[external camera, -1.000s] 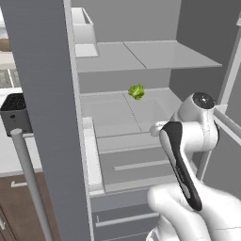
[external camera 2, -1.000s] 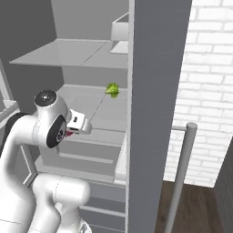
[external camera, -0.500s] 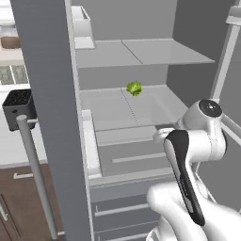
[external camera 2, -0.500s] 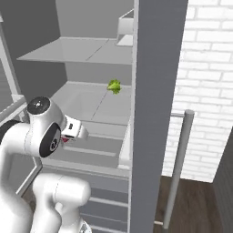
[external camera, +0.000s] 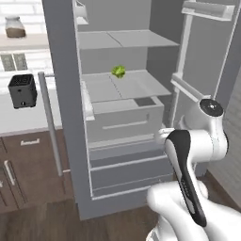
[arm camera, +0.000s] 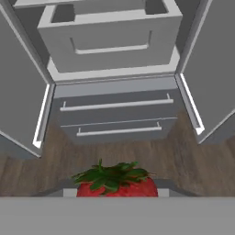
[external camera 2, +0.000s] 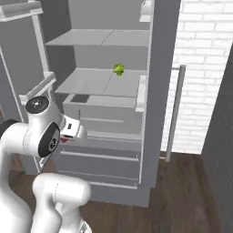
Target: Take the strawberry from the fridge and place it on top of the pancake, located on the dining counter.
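The strawberry (arm camera: 115, 183), red with a green leafy cap, sits at the bottom middle of the hand view, held in my gripper. In the right base view my gripper (external camera 2: 68, 135) hangs low in front of the fridge (external camera 2: 95, 82), with a bit of red, the strawberry (external camera 2: 63, 139), under the hand. The grey fridge (external camera: 136, 87) stands with both doors swung wide and one inner drawer (arm camera: 110, 43) pulled out. The hand looks down on the fridge's two lower drawers (arm camera: 117, 114). The pancake and the dining counter are out of view.
A green leafy clump (external camera: 118, 71) (external camera 2: 119, 69) lies on the middle shelf. The open doors (external camera: 61, 94) (external camera 2: 157, 91) flank me, with bar handles (external camera: 49, 122) (external camera 2: 175, 109). A black box (external camera: 22, 90) stands on the white worktop left; a brick wall (external camera 2: 205, 68) is right.
The whole picture has shifted: the base has backed away from the fridge, which now looks smaller and shows its lower drawers. The arm has pulled back with it, jaws unchanged.
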